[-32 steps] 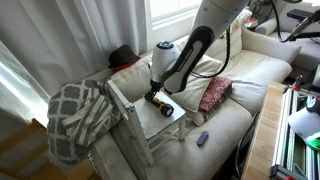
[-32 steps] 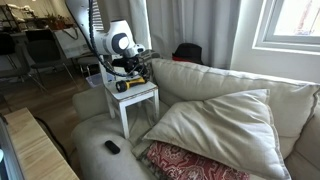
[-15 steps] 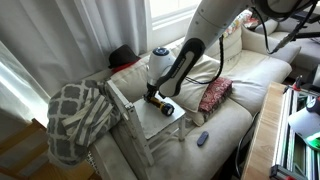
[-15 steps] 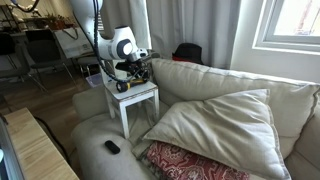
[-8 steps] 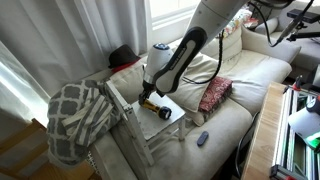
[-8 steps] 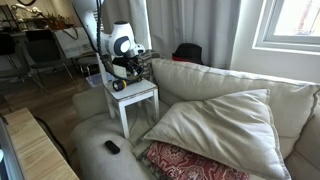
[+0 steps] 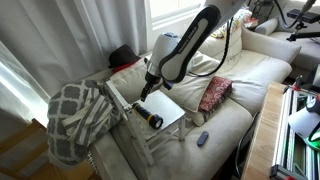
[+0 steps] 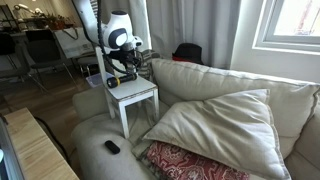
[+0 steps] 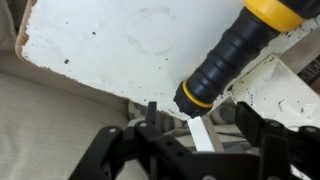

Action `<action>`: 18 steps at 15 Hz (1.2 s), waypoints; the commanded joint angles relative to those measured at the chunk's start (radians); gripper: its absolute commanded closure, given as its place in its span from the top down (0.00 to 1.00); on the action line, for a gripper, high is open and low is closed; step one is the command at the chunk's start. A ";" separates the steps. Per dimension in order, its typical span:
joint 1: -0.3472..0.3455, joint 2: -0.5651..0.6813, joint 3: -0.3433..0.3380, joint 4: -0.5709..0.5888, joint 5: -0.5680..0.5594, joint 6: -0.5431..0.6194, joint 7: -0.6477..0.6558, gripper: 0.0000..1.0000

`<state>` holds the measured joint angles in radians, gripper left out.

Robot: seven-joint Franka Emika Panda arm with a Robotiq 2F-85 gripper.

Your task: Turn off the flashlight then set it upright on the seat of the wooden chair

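The flashlight [image 7: 148, 117] lies on its side on the wooden chair's pale seat [image 7: 170, 106], close to the seat's edge. It also shows in the other exterior view [image 8: 121, 79] and in the wrist view [image 9: 225, 60], where its black end with a yellow ring hangs over the seat's edge [image 9: 100, 50]. My gripper [image 7: 147, 90] hovers just above the flashlight with its jaws apart and empty. In the wrist view the gripper [image 9: 197, 125] has its fingers on either side of the flashlight's end, not touching it. I cannot tell whether the light is on.
The chair stands on a cream sofa [image 7: 240, 75]. A plaid blanket [image 7: 75, 115] hangs over the sofa's arm. A red patterned cushion [image 7: 213, 93], a large cream cushion [image 8: 215, 120] and a small dark flat object [image 7: 202, 138] lie on the sofa.
The flashlight has shifted across the seat toward its edge. My gripper has let go of it and risen a little above it.
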<state>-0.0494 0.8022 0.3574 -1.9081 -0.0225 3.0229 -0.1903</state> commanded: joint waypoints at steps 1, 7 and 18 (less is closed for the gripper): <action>0.068 -0.037 -0.065 -0.043 0.000 -0.017 0.042 1.00; 0.209 -0.007 -0.141 0.012 -0.013 -0.040 0.092 1.00; 0.499 0.104 -0.391 0.177 -0.009 -0.133 0.362 1.00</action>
<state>0.4077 0.8493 0.0026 -1.7998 -0.0257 2.9340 0.0914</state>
